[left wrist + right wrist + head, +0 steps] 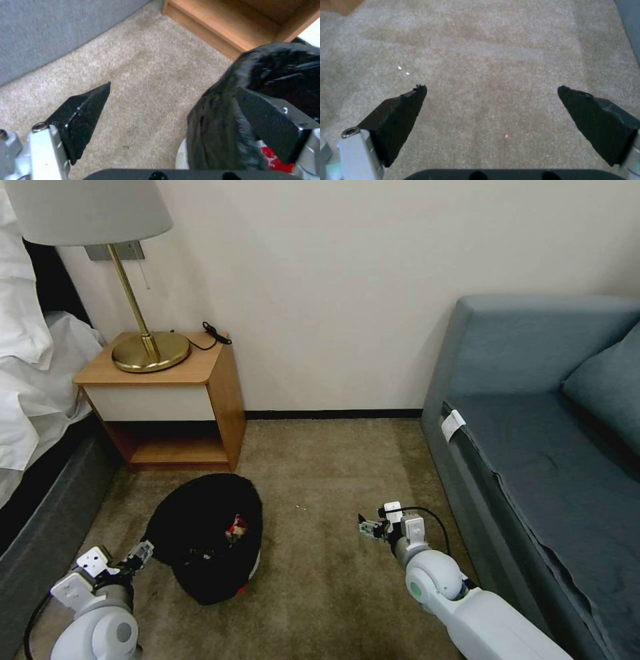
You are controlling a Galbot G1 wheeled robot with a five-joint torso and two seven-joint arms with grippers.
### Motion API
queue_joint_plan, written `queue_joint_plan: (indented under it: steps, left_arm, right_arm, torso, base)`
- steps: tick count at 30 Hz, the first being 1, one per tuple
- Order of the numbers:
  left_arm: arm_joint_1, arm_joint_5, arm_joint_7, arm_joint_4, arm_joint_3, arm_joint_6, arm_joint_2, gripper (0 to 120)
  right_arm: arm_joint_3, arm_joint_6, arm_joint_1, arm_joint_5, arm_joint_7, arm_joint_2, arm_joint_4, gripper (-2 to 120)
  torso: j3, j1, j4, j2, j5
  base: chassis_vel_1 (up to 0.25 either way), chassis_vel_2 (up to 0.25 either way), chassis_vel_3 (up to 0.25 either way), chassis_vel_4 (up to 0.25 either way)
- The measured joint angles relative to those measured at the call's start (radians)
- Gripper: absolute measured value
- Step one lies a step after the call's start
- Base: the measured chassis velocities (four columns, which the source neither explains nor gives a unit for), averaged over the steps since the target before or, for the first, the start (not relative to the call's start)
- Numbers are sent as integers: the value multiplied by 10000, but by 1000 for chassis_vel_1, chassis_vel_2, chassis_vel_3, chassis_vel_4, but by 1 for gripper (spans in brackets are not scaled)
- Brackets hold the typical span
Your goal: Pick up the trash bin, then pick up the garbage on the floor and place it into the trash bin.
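The trash bin (200,527), white with a black bag over its rim, is on the floor (320,580) in front of the nightstand. A red-white piece of garbage (237,527) lies inside it. My left gripper (143,552) is at the bin's left rim. In the left wrist view the left gripper (173,85) is open wide, one finger (266,120) against the bagged bin (213,125), the other over bare carpet. A red patch (271,157) shows low on the bin. My right gripper (365,527) hangs open over bare carpet to the bin's right, right gripper (491,100) holding nothing.
A wooden nightstand (167,400) with a brass lamp (150,350) stands behind the bin. A bed (40,400) is at the left, a grey-blue sofa (553,460) at the right. Tiny white crumbs (400,67) and a pink speck (506,135) dot the carpet.
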Motion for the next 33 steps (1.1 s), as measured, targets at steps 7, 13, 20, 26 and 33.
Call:
queue_joint_plan:
  steps: [7, 13, 20, 26, 33]
  left_arm:
    - [59, 1569, 586, -581, -107, -533, -24, 100]
    - [-111, 2945, 1875, -813, -21, -1353, 109, 100]
    - [-256, 3839, 4307, -838, 157, -2150, 618, 100]
    - [-293, 4200, 5262, -704, 363, -2497, 774, 100]
    - [-379, 4331, 5664, -453, 546, -2503, 820, 100]
  right_arm:
    - [313, 135, -129, -223, -294, 140, 54, 100]
    - [627, 425, -181, -364, -554, 421, 50, 100]
    - [1016, 1091, -159, -587, -1041, 1026, -111, 100]
    - [1315, 1688, -97, -774, -1324, 1814, -493, 100]
    - [1672, 2147, -75, -955, -1717, 2455, -965, 100]
  torso:
    - [0, 0, 1, 0, 0]
    - [0, 0, 0, 0, -1]
    - [0, 0, 0, -1, -1]
    - [0, 1, 1, -1, -2]
    - [1, 1, 1, -1, -1]
  base:
    - [0, 0, 0, 0]
    - [0, 0, 0, 0]
    - [0, 0, 0, 0]
    - [0, 0, 0, 0]
    - [0, 0, 0, 0]
